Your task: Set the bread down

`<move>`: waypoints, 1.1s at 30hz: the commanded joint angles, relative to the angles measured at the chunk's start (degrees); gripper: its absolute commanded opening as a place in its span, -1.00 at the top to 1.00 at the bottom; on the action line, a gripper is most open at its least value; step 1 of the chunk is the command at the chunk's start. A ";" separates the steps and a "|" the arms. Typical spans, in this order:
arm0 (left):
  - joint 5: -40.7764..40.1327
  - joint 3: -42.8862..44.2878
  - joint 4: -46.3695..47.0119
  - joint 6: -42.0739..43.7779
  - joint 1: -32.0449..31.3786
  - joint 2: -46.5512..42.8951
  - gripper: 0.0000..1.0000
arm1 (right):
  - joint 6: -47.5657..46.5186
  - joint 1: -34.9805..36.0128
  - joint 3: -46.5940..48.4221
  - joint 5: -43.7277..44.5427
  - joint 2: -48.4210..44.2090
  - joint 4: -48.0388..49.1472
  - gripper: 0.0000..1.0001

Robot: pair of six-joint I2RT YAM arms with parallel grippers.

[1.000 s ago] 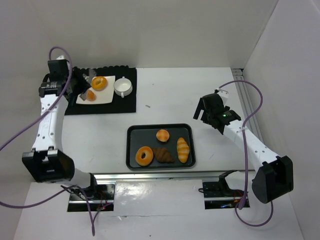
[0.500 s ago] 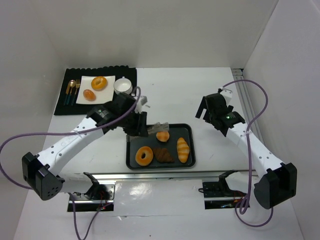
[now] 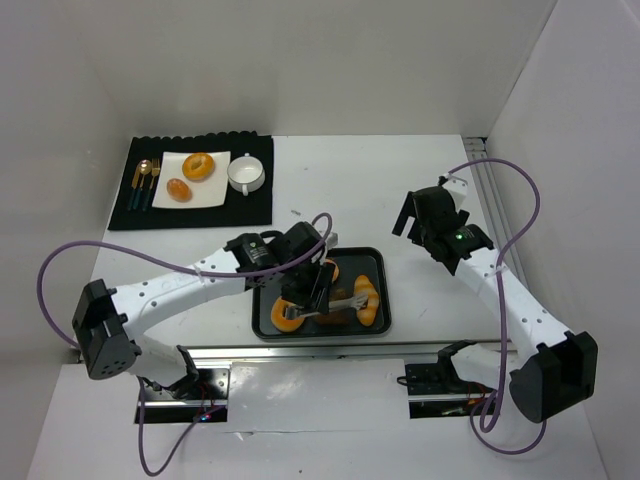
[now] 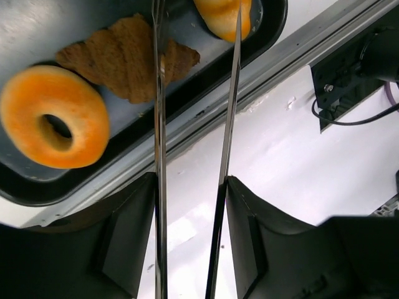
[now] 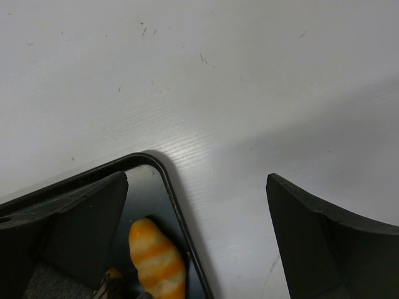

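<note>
A black tray (image 3: 266, 272) holds a ring donut (image 3: 286, 314), a brown croissant (image 4: 121, 59), a striped roll (image 3: 369, 301) and a round bun (image 3: 328, 268) that my left arm partly hides. My left gripper (image 3: 318, 286) hangs over the tray, part open, holding metal tongs (image 4: 156, 124). The tongs' blades are spread: one lies across the croissant, the other reaches the striped roll (image 4: 221, 15). My right gripper (image 3: 416, 220) is open over bare table beside the tray's far right corner (image 5: 159, 165), and the striped roll (image 5: 156, 258) shows below it.
At the back left a black mat (image 3: 255, 205) carries a white plate (image 3: 215, 193) with a donut (image 3: 198, 166) and a small bun (image 3: 179, 190), a white cup (image 3: 245, 173) and cutlery (image 3: 145, 180). A metal rail (image 4: 262, 81) runs along the near table edge. Walls close in on the left, back and right.
My left arm swung from the plate at the back left across to the tray, and the tongs now reach over the croissant and striped roll. The right arm barely shifted.
</note>
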 commanded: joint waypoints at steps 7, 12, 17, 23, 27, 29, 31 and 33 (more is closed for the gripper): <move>-0.41 -1.88 5.73 -5.41 -1.60 1.56 -0.25 | 0.33 0.45 1.93 1.15 -1.95 -1.27 -0.98; -0.41 -0.56 6.26 -6.02 -1.60 3.23 -0.25 | 0.33 0.45 1.93 0.62 -1.95 -1.27 -0.98; 0.11 1.55 5.73 -6.02 -1.60 5.87 -0.25 | 0.33 0.45 1.40 0.62 -1.95 -0.75 -0.98; -0.67 3.66 3.98 -6.02 -2.12 7.45 -0.04 | 0.33 0.45 0.78 0.62 -2.48 -0.74 -0.98; -1.81 5.94 1.61 -6.02 -2.12 5.34 0.25 | 0.33 0.45 0.26 0.62 -2.48 -0.74 -0.98; -2.34 7.60 0.28 -6.02 -1.52 4.64 0.45 | 0.33 0.45 0.26 0.62 -2.48 -0.74 -0.98; -3.05 8.66 -1.65 -5.50 -0.37 3.15 0.71 | 0.33 0.45 0.26 0.10 -2.48 -0.22 -0.98; -3.75 8.67 -1.66 -4.97 0.59 1.40 1.00 | 0.33 0.45 0.26 0.10 -2.48 -0.22 -0.98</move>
